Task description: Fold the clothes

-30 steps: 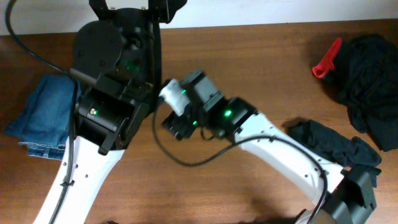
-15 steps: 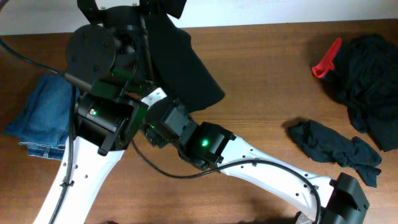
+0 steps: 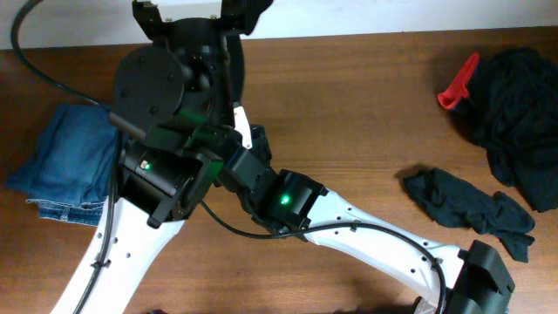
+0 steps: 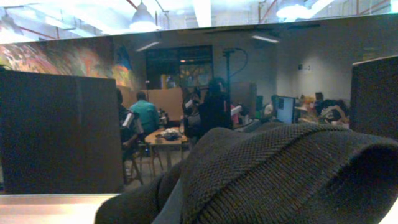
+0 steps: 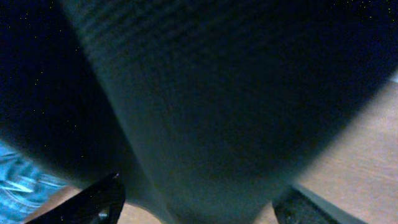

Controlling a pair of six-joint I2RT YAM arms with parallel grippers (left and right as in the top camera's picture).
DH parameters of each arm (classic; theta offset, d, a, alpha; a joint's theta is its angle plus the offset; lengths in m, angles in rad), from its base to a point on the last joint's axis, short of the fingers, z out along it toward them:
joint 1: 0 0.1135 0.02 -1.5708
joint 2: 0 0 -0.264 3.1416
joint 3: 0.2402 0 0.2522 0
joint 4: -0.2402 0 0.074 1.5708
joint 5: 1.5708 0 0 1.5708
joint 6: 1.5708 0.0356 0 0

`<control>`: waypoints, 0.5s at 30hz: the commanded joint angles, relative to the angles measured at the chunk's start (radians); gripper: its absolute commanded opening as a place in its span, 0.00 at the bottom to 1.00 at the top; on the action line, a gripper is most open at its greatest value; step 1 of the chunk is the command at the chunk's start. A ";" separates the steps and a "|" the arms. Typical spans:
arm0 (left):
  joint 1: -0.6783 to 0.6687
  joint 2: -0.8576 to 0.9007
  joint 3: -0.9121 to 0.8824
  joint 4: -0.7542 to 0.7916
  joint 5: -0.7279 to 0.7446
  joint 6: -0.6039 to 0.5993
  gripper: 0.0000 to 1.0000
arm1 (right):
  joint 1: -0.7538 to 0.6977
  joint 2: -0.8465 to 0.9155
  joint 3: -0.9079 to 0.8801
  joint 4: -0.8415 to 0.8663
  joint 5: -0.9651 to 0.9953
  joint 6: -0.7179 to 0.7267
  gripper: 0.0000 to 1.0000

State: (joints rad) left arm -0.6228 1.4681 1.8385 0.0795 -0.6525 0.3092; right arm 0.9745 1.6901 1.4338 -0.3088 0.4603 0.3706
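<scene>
My left gripper (image 3: 199, 22) is raised high near the overhead camera. In the left wrist view a black knit garment (image 4: 280, 174) fills the lower frame right at the jaws and hides the fingers. My right gripper (image 5: 199, 202) is open, with its two fingertips wide apart at the bottom corners and dark fabric (image 5: 205, 93) filling the space between and ahead of them. In the overhead view the right wrist (image 3: 248, 166) sits tucked under the left arm. More black clothes (image 3: 523, 122) lie piled at the far right. A smaller black garment (image 3: 471, 209) lies in front of them.
Blue jeans (image 3: 65, 166) lie at the table's left and also show in the right wrist view (image 5: 18, 186). A red object (image 3: 458, 83) lies beside the black pile. The wooden table (image 3: 366, 105) shows between the arms and the pile.
The right arm has moved left and in under the left arm. The black cloth that hung out to the right of the left arm half a second ago is now hidden by the arm.
</scene>
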 commanded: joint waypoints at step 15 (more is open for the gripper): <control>-0.057 -0.019 0.042 0.071 -0.073 0.116 0.00 | 0.147 0.012 -0.002 0.049 0.151 0.090 0.89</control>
State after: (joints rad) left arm -0.6460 1.4681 1.8431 0.1303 -0.6872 0.4042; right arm 1.1236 1.6905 1.4338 -0.2581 0.4767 0.3943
